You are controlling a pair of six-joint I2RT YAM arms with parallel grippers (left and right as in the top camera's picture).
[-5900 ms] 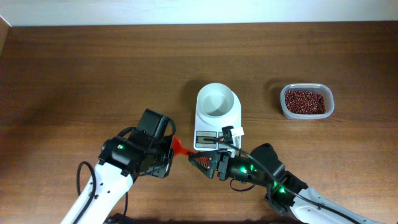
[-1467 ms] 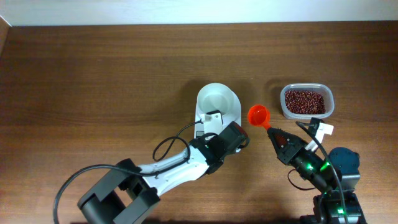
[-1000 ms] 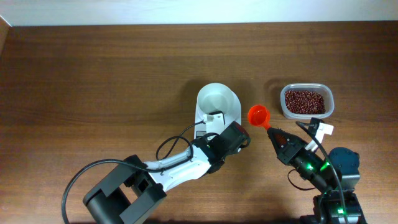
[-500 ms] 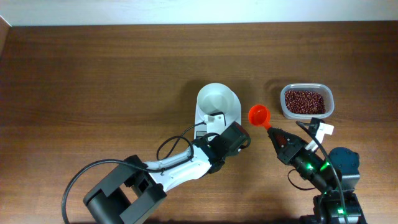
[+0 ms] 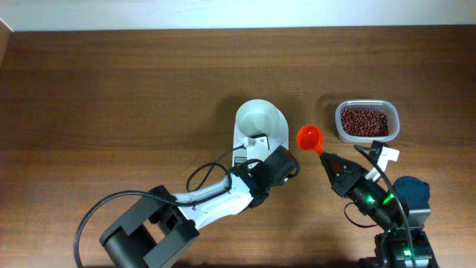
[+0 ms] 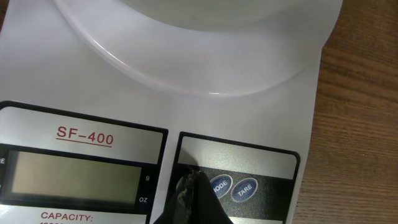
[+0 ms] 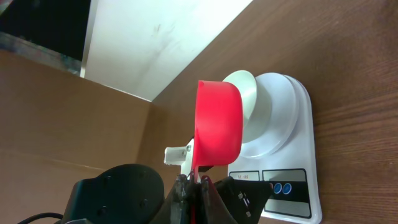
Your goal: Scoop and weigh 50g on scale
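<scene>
Overhead, the scale [image 6: 261, 124] is seen mid-way along the counter [image 5: 111, 89] under an empty bowl [image 5: 260, 119], its button panel [image 6: 236, 168] touched by the clenched left jaws. An empty red scoop [image 5: 309, 137] is gripped by the right jaws; no beans [image 5: 364, 121] are scooped yet.

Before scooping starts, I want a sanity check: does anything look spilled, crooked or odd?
No spills, nothing tipped. One oddity: the scale shows a blank display, with the shut left gripper at its button panel.
</scene>
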